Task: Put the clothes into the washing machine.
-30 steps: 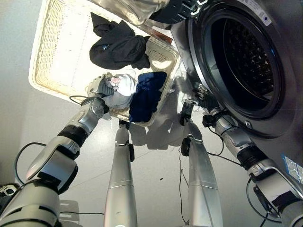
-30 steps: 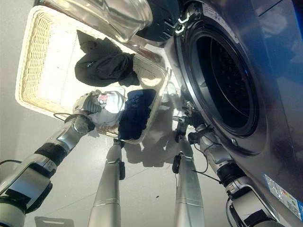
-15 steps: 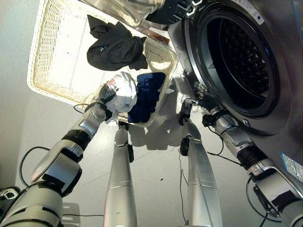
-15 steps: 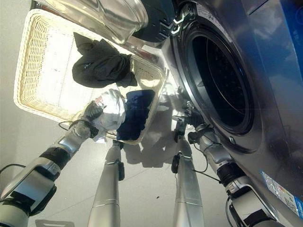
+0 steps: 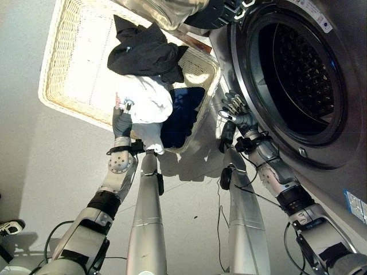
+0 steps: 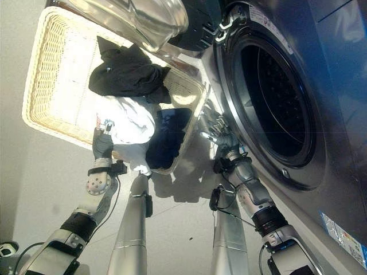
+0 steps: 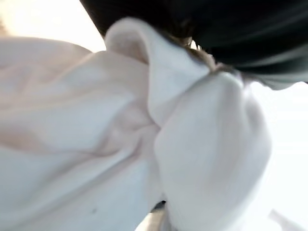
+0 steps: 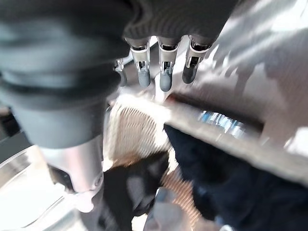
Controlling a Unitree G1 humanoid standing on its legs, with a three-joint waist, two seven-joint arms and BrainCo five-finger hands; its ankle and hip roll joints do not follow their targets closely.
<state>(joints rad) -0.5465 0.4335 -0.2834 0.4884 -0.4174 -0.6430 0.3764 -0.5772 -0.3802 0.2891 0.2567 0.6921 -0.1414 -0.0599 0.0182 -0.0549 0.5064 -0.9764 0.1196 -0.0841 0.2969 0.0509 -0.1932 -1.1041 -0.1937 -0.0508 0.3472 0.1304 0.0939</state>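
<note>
My left hand (image 5: 121,121) is shut on a white garment (image 5: 148,102) and holds it bunched above the near edge of the wicker basket (image 5: 63,74). The same white cloth (image 7: 120,130) shows close up in the left wrist view. A black garment (image 5: 146,51) lies at the basket's far side. A dark blue garment (image 5: 182,114) hangs over the basket's near right corner. My right hand (image 5: 237,110) is open with straight fingers (image 8: 163,77), between that corner and the washing machine's round opening (image 5: 298,69).
The washing machine's glass door (image 5: 172,8) stands swung open above the basket's far end. Its grey front panel (image 5: 338,172) runs down the right side. Pale floor (image 5: 34,166) lies left of the basket.
My left hand has lifted the white garment higher, and its forearm now stands more upright. My right hand has risen towards the basket's corner with its fingers still spread.
</note>
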